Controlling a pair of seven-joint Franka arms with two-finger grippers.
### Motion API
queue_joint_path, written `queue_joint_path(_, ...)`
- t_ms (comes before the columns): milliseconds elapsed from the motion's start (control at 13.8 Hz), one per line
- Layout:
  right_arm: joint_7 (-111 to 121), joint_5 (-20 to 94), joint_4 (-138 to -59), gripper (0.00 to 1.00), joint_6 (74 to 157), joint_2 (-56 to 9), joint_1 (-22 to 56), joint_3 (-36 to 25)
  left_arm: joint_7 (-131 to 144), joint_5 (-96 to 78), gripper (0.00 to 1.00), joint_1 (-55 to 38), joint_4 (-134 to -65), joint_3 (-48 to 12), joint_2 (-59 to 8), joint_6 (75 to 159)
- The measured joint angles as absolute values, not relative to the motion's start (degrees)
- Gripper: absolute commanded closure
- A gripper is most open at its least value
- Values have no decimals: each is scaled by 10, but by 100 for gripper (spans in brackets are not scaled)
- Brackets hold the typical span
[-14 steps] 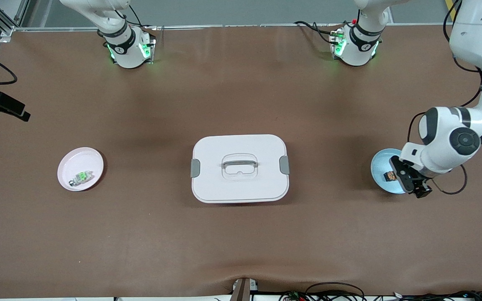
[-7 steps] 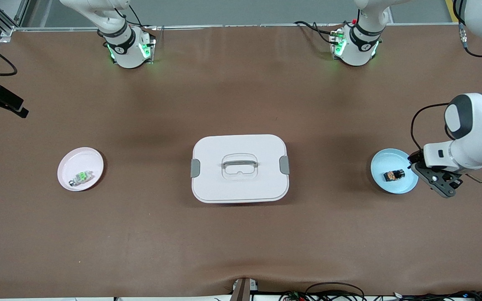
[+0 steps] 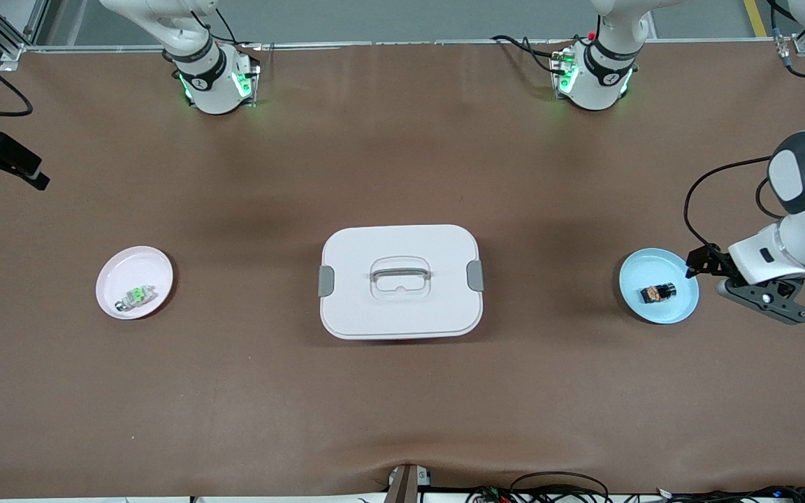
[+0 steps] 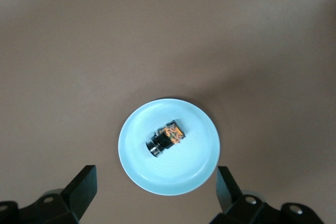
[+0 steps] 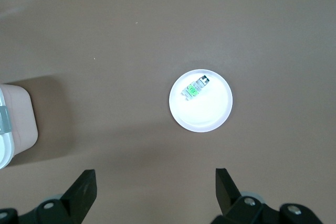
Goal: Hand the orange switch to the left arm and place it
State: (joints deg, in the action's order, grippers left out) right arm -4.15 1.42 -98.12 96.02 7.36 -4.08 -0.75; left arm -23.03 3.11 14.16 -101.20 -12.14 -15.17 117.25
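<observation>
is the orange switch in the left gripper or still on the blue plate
On the blue plate. The orange switch lies on its side there, untouched; the left gripper hangs open above it, empty.

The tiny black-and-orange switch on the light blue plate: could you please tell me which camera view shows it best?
The left wrist view: the tiny black-and-orange switch lies large and unobstructed on the light blue plate. The front view shows only a speck; the right wrist view misses it.

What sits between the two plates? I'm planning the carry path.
The box sits on the table between the pink plate and the blue plate, as the front view shows.
</observation>
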Motion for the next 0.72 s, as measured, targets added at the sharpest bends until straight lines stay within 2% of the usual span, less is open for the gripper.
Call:
queue_joint_path(289, -41, 14, -972, 0, 956, 74, -41, -7, -71, 31, 0, 140, -986, -143, -119, 1104)
queue_joint_path(723, -41, 14, -972, 0, 930, 74, -41, -8, 22, 31, 0, 143, -952, -144, -67, 1000)
